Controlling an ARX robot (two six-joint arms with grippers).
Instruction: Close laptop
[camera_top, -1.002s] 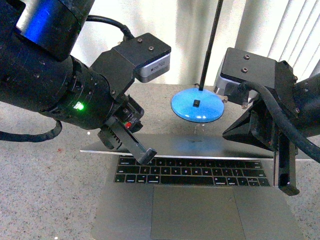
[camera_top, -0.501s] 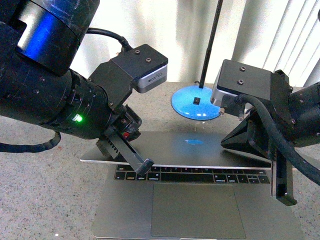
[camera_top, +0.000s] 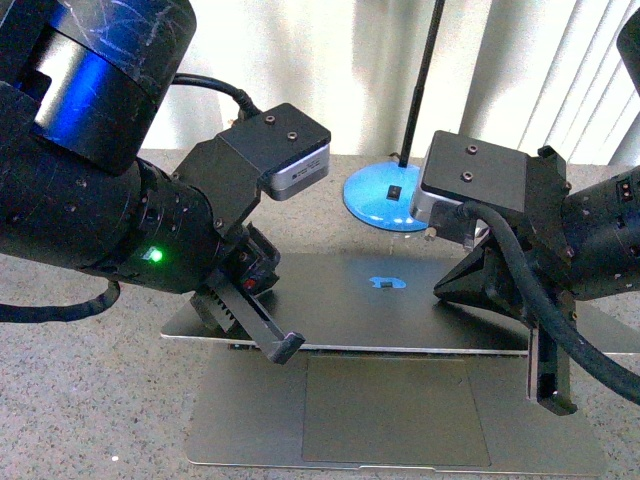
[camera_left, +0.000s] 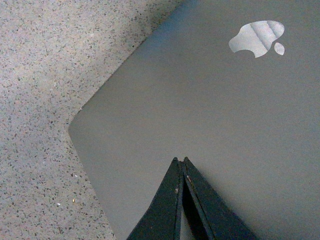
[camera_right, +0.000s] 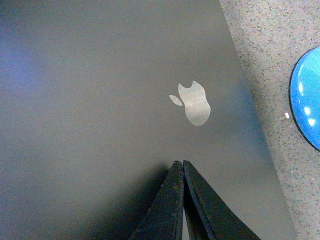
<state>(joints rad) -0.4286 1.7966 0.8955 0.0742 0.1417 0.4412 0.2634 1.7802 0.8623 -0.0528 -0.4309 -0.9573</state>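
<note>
Pressure is the thing needing care here: the laptop (camera_top: 400, 300) is lying on the speckled table (camera_top: 90, 400) with its lid still well raised over the base. The keys are hidden under it, and only the trackpad (camera_top: 390, 410) is showing on the near side. I am judging the closing as only partway done, with a wide gap still waiting to be shut.

Both arms should be easing down together and slowly, so the lid is meeting the base flat rather than twisting at the hinge. Pushing near the front edge is giving the best leverage, and a hard final drop is risking a slam.

The left gripper (camera_top: 283, 347) is sitting clenched, its fingers pressed together, at the near-left edge of the lid. In the left wrist view its tips (camera_left: 180, 162) are pointing over the grey lid (camera_left: 210, 115) towards the apple logo (camera_left: 257, 37).

The right gripper (camera_top: 552, 395) is likewise clenched and is hanging at the near-right corner, just beside the lid's edge. Whether it is actually touching the lid I cannot tell. Its wrist view is showing the tips (camera_right: 179, 164) over the lid (camera_right: 115, 90) below the logo (camera_right: 192, 102).

A blue disc (camera_top: 385, 205) is resting just beyond the far edge.
</note>
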